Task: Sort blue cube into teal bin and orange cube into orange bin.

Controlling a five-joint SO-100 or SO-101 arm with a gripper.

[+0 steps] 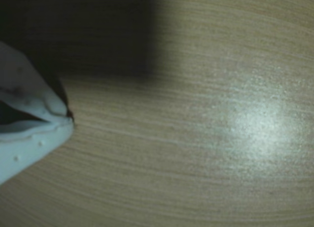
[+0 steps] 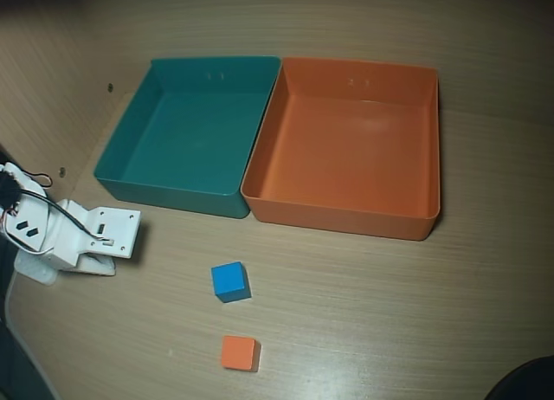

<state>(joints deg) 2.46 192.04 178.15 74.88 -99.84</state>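
**Desk:** Bins first — where did they stand?

**Photographer:** Orange bin (image 2: 346,216), the wider of the two trays, sat at the far side of the wooden table (image 2: 389,313) in the overhead view, with the teal bin (image 2: 173,195) touching its left wall. Both were empty, bare floors showing in each.

**Desk:** And the arm?

**Photographer:** White arm (image 2: 74,235) lay low at the left edge of the overhead view, just in front of the teal bin's near left corner and well apart from both cubes. Its gripper (image 1: 66,120) carried nothing; in the wrist view the two pale fingers met at their tips, pressed together over bare wood grain.

**Desk:** The cubes?

**Photographer:** Blue cube (image 2: 230,281) rested on the table in front of the seam between the bins, nearer the teal one. Orange cube (image 2: 239,352) sat a little closer to the camera's near edge, just in front of the blue, not touching it. Neither appeared in the wrist view.

**Desk:** So what stage?

**Photographer:** By my reading, the very start: no cube had been sorted. The next move likely called for spreading the fingers, swinging right across the table and descending squarely over one cube, the blue being closer, while keeping clear of the teal wall.
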